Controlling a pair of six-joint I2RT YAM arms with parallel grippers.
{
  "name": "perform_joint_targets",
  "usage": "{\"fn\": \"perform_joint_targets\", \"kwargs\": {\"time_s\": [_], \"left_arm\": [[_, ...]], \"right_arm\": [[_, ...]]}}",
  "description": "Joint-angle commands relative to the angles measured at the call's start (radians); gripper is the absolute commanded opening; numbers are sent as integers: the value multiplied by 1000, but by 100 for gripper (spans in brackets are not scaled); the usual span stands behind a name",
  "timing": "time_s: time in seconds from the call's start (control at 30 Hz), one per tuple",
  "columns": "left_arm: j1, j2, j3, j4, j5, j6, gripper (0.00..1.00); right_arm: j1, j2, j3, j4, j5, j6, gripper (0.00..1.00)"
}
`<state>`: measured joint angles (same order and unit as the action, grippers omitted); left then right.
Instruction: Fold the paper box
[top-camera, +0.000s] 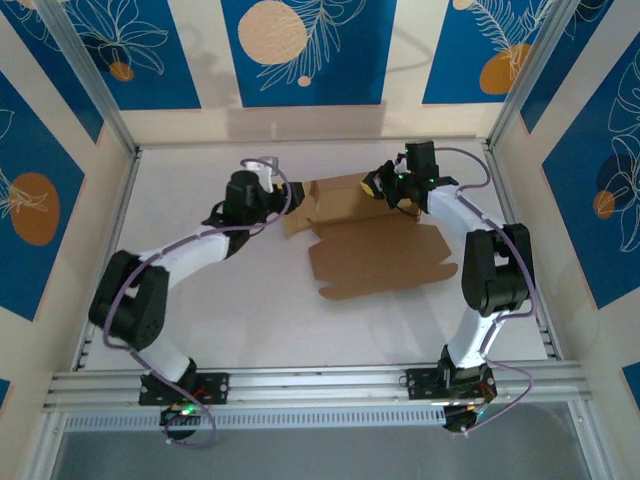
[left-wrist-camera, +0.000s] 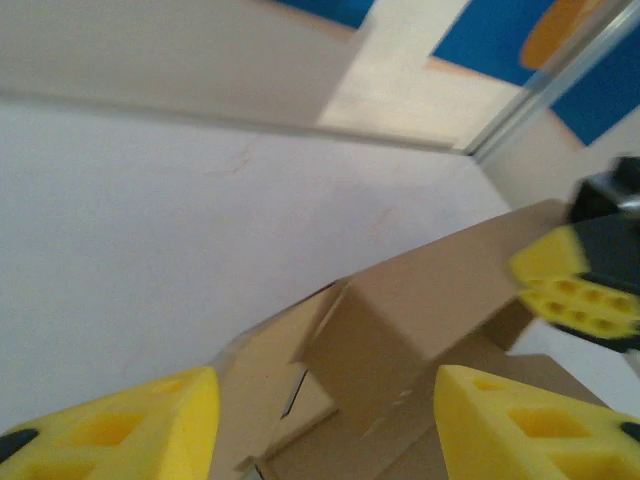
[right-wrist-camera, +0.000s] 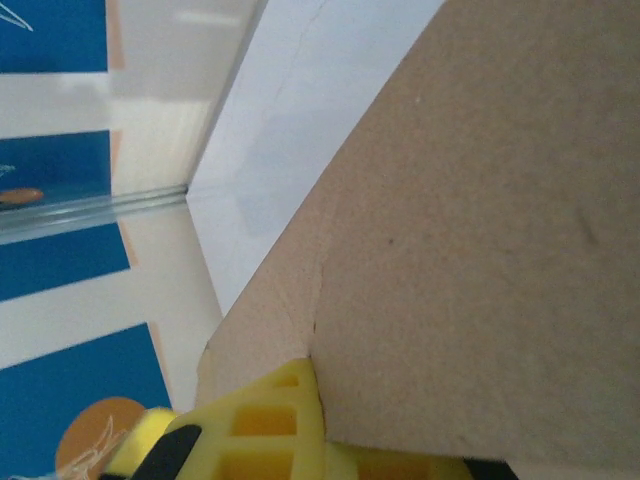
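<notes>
The paper box (top-camera: 375, 250) is brown cardboard lying mid-table, its front panel flat and its far part folded up. My left gripper (top-camera: 284, 206) is at the box's left end. Its yellow fingers (left-wrist-camera: 130, 430) stand wide apart, open, with a raised folded flap (left-wrist-camera: 420, 310) just beyond and between them. My right gripper (top-camera: 384, 188) is at the box's far right corner, shut on a cardboard wall (right-wrist-camera: 480, 250). One yellow pad (right-wrist-camera: 270, 425) presses the wall's near face. That gripper's yellow fingertips (left-wrist-camera: 580, 285) also appear at the right of the left wrist view.
The white table (top-camera: 200, 300) is walled by beige and blue patterned panels (top-camera: 300, 50) and metal posts (top-camera: 90, 80). Both arm bases (top-camera: 180, 385) sit on the rail at the near edge. Open tabletop lies left of and in front of the box.
</notes>
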<state>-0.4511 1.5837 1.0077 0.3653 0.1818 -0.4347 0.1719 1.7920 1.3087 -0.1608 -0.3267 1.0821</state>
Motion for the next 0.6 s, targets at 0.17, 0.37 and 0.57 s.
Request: {"fn": "perform_joint_targets", "kwargs": {"time_s": [0.17, 0.37, 0.57], "left_arm": [[128, -168, -59, -145, -49, 339, 66], [179, -6, 66, -375, 16, 454, 57], [174, 72, 89, -513, 274, 584, 60]], "right_arm": [[-5, 13, -37, -168, -30, -188, 0], [-6, -46, -94, -95, -53, -149, 0], [-14, -83, -120, -60, -97, -112, 0]]}}
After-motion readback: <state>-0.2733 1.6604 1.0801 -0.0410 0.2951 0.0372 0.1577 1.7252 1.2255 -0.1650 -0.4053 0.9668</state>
